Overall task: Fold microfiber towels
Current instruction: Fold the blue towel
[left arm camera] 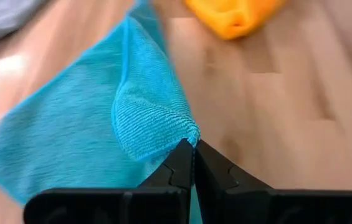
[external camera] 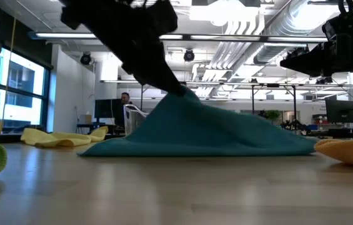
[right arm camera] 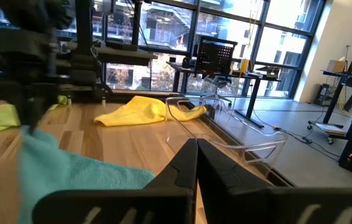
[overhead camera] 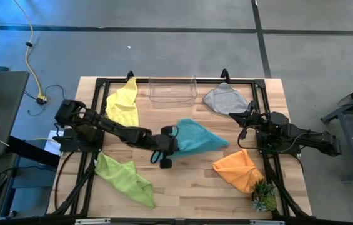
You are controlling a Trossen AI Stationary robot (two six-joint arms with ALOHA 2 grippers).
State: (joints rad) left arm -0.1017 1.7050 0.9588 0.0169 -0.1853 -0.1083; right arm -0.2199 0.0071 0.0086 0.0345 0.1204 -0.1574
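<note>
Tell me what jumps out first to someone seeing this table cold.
The teal towel at the table's middle, one corner pinched and lifted into a tent by the left pincer. Around it lie bright cloths: yellow towel at the back left, lime green towel front left, orange towel front right. The right pincer waits shut near the grey towel.
</note>
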